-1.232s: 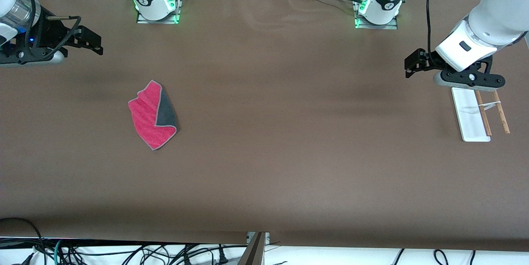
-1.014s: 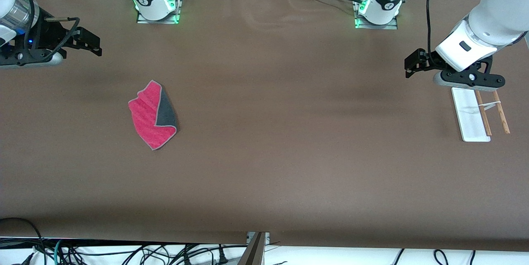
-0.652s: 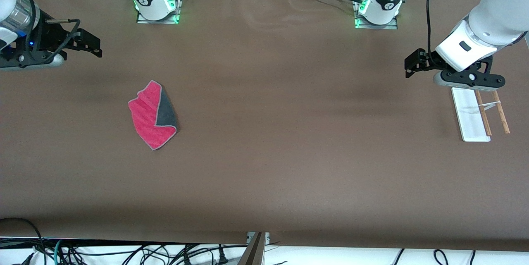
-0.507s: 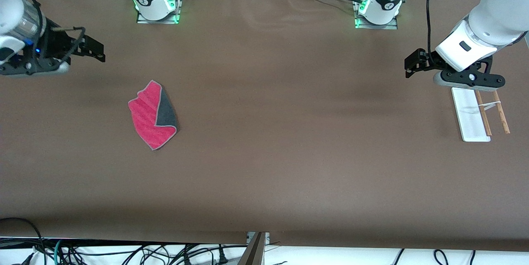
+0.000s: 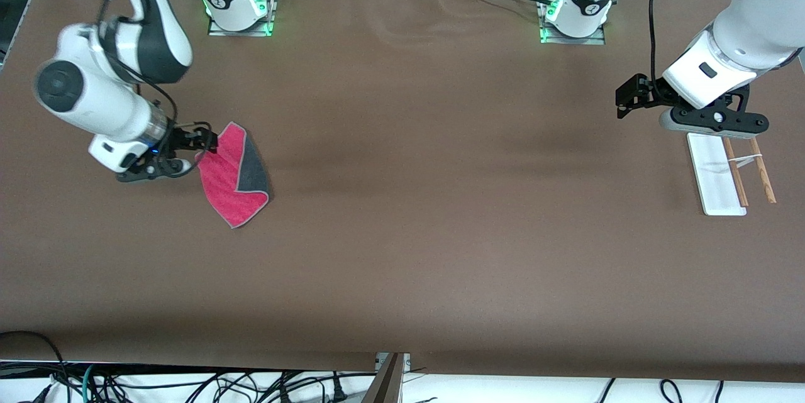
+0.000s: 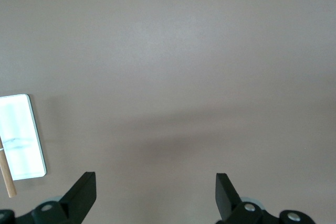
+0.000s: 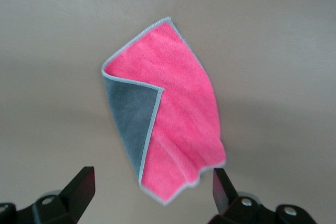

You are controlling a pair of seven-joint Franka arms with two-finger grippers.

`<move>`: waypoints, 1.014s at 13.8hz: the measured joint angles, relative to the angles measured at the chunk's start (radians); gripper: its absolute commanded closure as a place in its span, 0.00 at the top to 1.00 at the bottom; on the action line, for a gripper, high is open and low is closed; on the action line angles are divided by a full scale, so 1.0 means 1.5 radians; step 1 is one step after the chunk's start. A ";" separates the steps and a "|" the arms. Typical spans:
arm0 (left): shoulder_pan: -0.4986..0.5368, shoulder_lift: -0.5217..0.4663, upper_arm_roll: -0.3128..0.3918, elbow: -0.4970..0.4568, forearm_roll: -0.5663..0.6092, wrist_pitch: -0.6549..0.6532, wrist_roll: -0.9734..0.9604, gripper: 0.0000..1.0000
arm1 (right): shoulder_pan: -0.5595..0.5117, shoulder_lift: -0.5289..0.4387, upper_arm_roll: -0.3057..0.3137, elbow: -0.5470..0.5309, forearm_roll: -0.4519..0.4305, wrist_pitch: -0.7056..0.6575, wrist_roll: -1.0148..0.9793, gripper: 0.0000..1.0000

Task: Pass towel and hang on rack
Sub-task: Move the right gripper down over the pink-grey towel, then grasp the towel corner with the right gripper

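Observation:
The towel [image 5: 236, 180] lies flat on the brown table, pink-red with one corner folded over showing dark grey. It also shows in the right wrist view [image 7: 173, 124]. My right gripper [image 5: 205, 141] is open and still high over the towel's edge toward the right arm's end of the table. In the right wrist view a towel corner lies between the open gripper's [image 7: 152, 198] fingers. The rack [image 5: 716, 180] stands at the left arm's end, white base with two wooden rods [image 5: 748, 170]. My left gripper [image 5: 629, 100] is open and empty, waiting in the air beside the rack.
The rack's white base [image 6: 21, 135] and a rod end [image 6: 6, 174] show in the left wrist view beside the open left gripper [image 6: 155, 195]. Both arm bases [image 5: 239, 7] stand along the table's edge farthest from the front camera. Cables hang below the nearest edge.
My right arm has swung in from the table's end and come down partway toward the towel's edge. The towel, the rack and the left arm have not moved.

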 measured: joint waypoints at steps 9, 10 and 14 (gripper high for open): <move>0.000 0.000 0.000 0.000 0.000 0.000 0.000 1.00 | 0.004 0.149 0.027 -0.045 0.000 0.227 0.007 0.85; 0.000 0.000 0.000 0.000 0.000 0.000 0.000 1.00 | 0.004 0.159 0.029 -0.044 0.000 0.238 0.007 0.79; 0.001 0.000 0.001 0.000 0.000 0.000 0.000 1.00 | 0.004 0.167 0.030 -0.042 0.000 0.248 0.007 0.69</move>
